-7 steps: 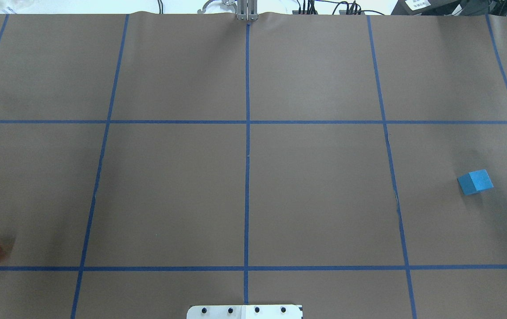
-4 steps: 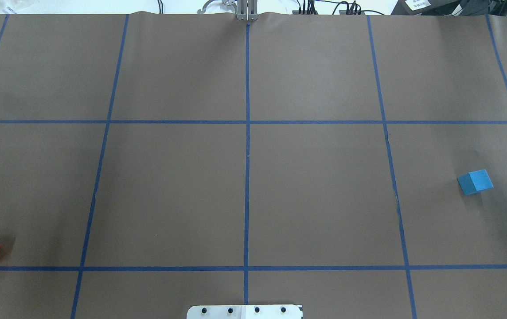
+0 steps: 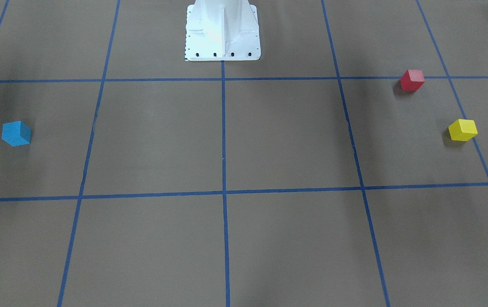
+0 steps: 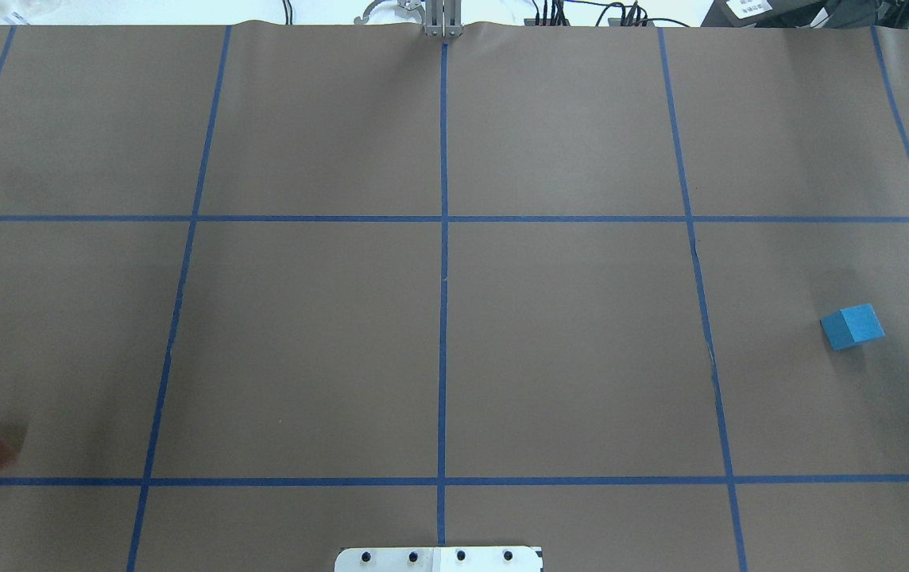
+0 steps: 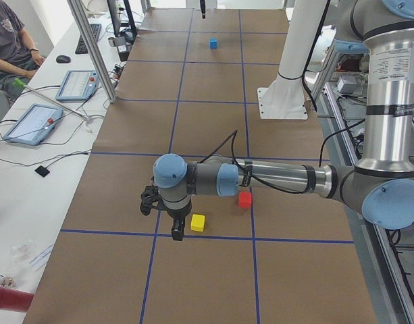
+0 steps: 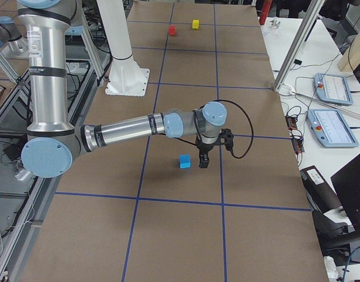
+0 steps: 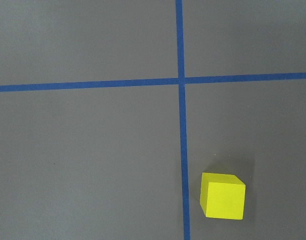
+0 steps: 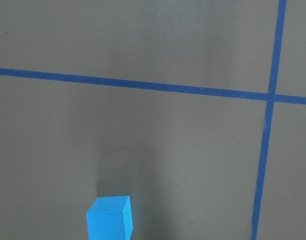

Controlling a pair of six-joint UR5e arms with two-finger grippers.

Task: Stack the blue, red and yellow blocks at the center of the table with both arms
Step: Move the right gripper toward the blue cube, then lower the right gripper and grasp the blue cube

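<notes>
Just beside left tool: yellow block, red block near; just beside right tool: blue block. Can't tell either tool's grip state. Well apart from both: white base.

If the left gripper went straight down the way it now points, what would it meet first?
The left gripper would probably meet bare table, just beside the yellow block.

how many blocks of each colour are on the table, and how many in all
blue block: 1
red block: 1
yellow block: 1
total: 3
</notes>
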